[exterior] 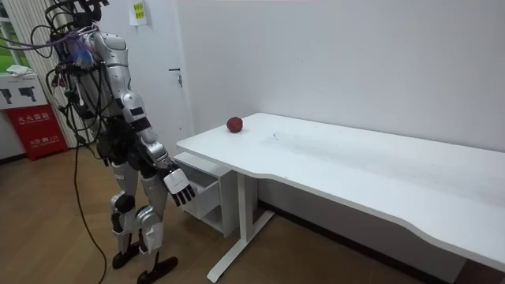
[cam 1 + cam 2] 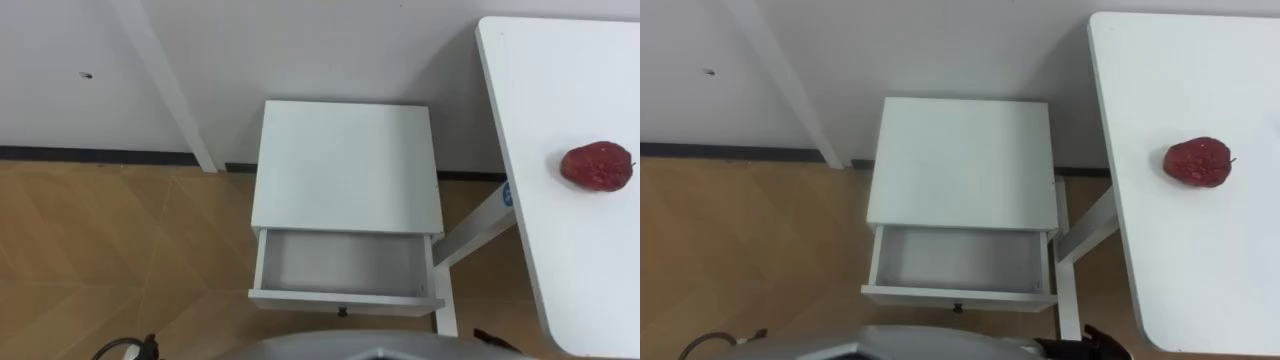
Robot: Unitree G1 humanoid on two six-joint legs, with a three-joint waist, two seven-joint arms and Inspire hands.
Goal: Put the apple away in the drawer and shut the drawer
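Nothing can be read with certainty. A small yellow paper sign (image 1: 139,11) high on the white door (image 1: 331,55) bears marks too small to make out. A red floor-standing box (image 1: 37,132) at the room view's left carries white characters, unreadable. A small blue sticker (image 2: 507,193) on the white metal desk leg (image 2: 478,228) shows tiny, illegible print.

The drawer (image 2: 345,265) is pulled out from the cabinet (image 2: 345,165).
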